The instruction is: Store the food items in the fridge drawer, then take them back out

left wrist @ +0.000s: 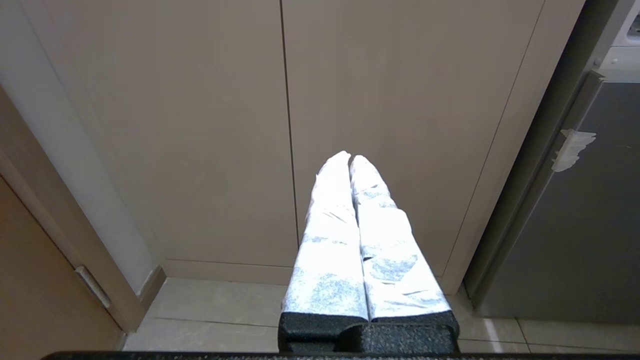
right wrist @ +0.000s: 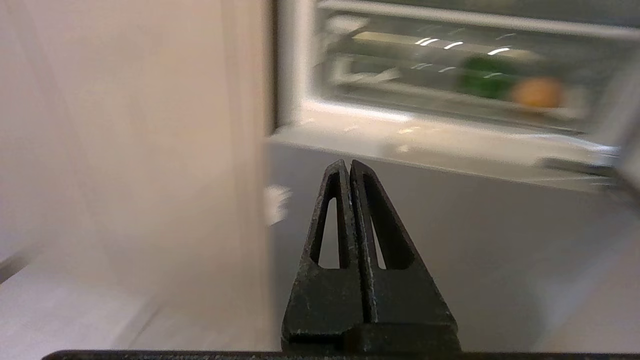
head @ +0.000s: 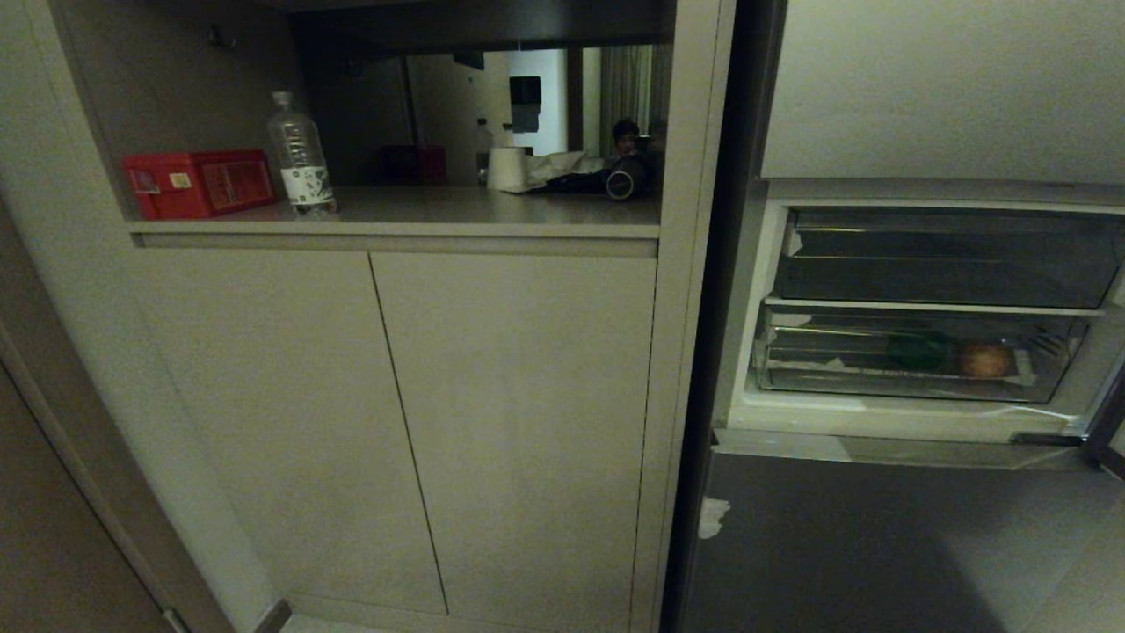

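The fridge stands open at the right of the head view. Its clear fridge drawer (head: pixel 817 374) is pushed in, and inside it lie the dark green food item (head: pixel 918 352) and, to its right, the tan-brown one (head: pixel 986 360). The right wrist view shows the same drawer (right wrist: pixel 380 82) with the green item (right wrist: pixel 484 77) and the tan one (right wrist: pixel 537 92). My right gripper (right wrist: pixel 348 164) is shut and empty, below the drawer, in front of the grey lower fridge door. My left gripper (left wrist: pixel 349 156) is shut and empty, facing the beige cabinet doors. Neither arm shows in the head view.
Above the clear drawer sits a darker smoky tray (head: pixel 949 259). A beige cabinet (head: pixel 510 422) fills the left, with a shelf holding a red box (head: pixel 198 183), a water bottle (head: pixel 301 158) and a white roll (head: pixel 507 167). The grey lower fridge door (head: pixel 879 536) carries a tape scrap.
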Controlling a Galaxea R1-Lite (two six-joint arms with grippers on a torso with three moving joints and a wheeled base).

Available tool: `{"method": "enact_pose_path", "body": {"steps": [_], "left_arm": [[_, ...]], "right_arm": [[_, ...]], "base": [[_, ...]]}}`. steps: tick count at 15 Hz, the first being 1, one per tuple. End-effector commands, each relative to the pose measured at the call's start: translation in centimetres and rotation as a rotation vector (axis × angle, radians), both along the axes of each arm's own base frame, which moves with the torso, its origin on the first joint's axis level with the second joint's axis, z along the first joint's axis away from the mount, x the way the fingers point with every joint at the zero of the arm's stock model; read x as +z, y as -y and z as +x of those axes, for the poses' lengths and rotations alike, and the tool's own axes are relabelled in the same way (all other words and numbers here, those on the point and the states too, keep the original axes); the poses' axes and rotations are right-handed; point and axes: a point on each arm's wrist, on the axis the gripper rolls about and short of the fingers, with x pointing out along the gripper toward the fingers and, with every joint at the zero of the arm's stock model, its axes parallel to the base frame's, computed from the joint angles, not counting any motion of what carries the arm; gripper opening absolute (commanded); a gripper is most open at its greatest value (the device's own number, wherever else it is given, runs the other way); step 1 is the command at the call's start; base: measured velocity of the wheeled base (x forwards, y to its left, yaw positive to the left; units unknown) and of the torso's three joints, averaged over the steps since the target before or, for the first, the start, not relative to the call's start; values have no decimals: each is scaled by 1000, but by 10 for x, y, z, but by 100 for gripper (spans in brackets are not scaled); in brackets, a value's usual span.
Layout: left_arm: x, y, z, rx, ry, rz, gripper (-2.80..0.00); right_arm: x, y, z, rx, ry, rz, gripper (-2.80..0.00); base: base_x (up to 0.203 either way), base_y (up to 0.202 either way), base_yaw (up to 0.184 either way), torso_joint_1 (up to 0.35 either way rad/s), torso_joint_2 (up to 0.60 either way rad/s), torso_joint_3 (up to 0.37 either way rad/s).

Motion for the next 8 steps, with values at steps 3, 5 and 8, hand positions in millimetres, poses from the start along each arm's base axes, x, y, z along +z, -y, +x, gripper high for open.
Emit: {"method": "enact_pose_path", "body": {"steps": [3,5,8], "left_arm": [[0,0,0,0,-1,0,-280],[0,0,0,-1,0,0,-280],[0,0,0,0,0,0,-280]], "right_arm": [[33,-3,100,126,-330,36,0],[32,-7,150,189,-394,50,0],[16,-16,218,244,-411,59,0]], "base": [[0,0,0,0,0,0],[0,0,0,0,0,0],[0,0,0,0,0,0]]}}
